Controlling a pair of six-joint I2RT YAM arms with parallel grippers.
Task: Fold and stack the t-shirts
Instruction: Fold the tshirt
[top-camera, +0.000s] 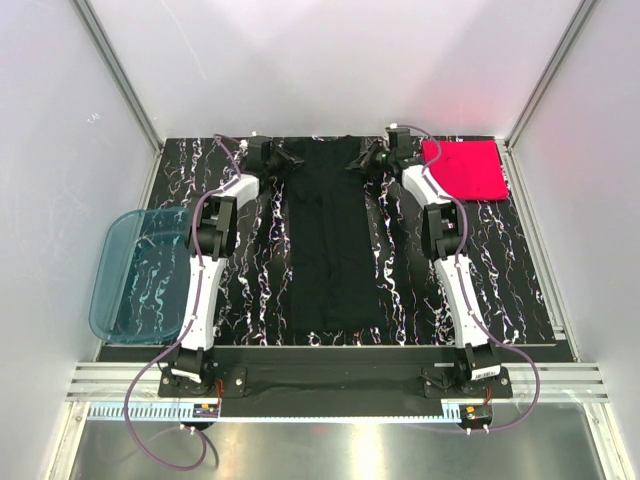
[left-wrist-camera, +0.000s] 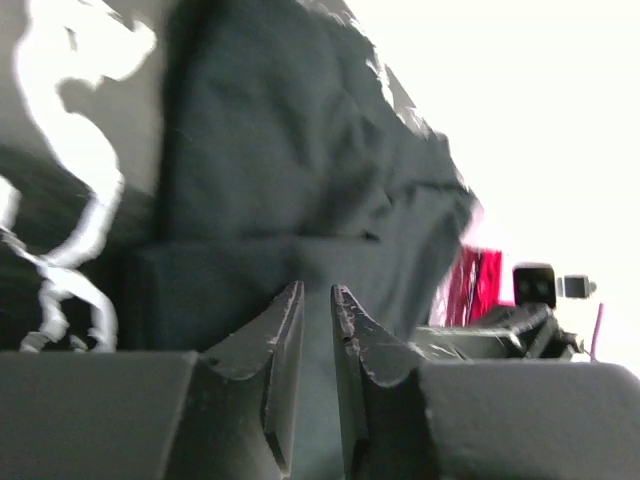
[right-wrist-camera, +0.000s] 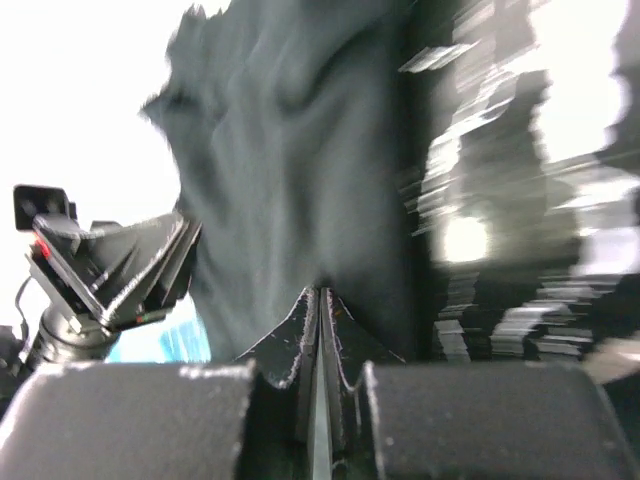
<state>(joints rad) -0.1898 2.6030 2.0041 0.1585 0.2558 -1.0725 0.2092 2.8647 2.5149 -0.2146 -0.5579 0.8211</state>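
Note:
The black t-shirt (top-camera: 330, 250) lies as a long narrow strip down the middle of the marbled black table (top-camera: 250, 290). My left gripper (top-camera: 292, 160) is at its far left corner and my right gripper (top-camera: 357, 160) at its far right corner. In the left wrist view the jaws (left-wrist-camera: 317, 290) stand a narrow gap apart with black cloth (left-wrist-camera: 280, 150) between them. In the right wrist view the jaws (right-wrist-camera: 320, 292) are pressed together on the cloth's edge (right-wrist-camera: 290, 150). The pink-red t-shirt (top-camera: 465, 170) lies as a neat square at the far right, and also shows in the left wrist view (left-wrist-camera: 475, 280).
A translucent blue plastic tub (top-camera: 140, 270) sits at the table's left edge, partly over it. White walls close in the far side and both sides. The arm bases stand on a rail at the near edge.

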